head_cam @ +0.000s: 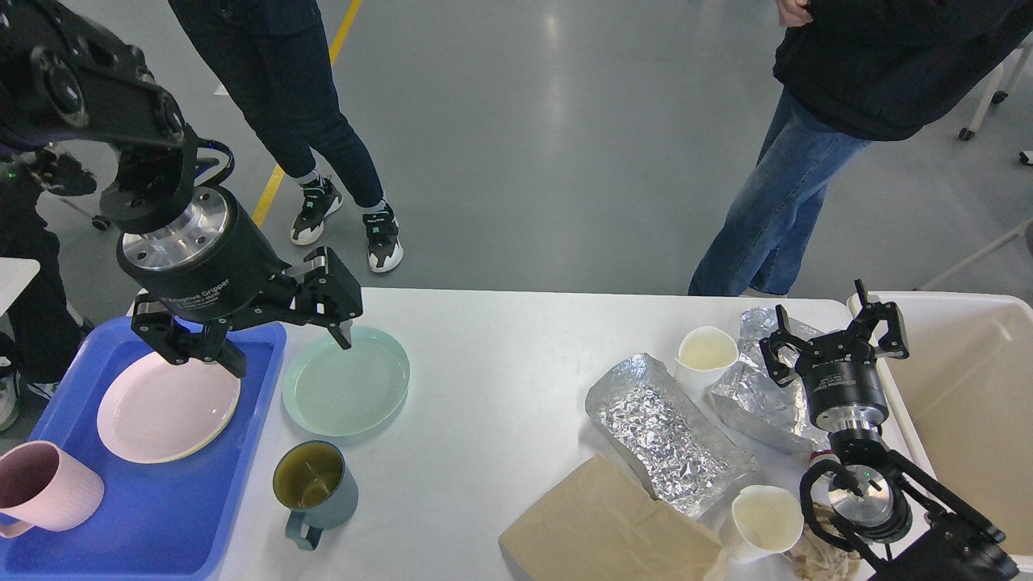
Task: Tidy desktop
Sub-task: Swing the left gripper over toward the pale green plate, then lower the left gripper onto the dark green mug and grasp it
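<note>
- Head view: the left gripper [286,347] hangs spread wide above the gap between the blue tray [161,516] and the mint-green plate [345,381], one finger over the plate's far rim, the other over the tray just inside its right wall, nothing in its grip.
- The right gripper [831,339] is parked, fingers splayed and empty, above crumpled foil [754,387] by the desktop's right edge, just beside the cream bin [968,403].
- Risk, as I read it: closing on that thin rim could tip or skate the plate toward the teal mug [313,484] close in front of it.
- Another risk: a finger may catch the tray wall or clip the pink plate [165,406] lying inside.
- The desktop [500,387] fills the lower half, white, matte, with rounded far corners.
- Its right end is cluttered: foil container [666,436], two paper cups [708,353], brown paper bag [605,532].
- A pink mug [44,488] sits at the tray's near-left corner.
</note>
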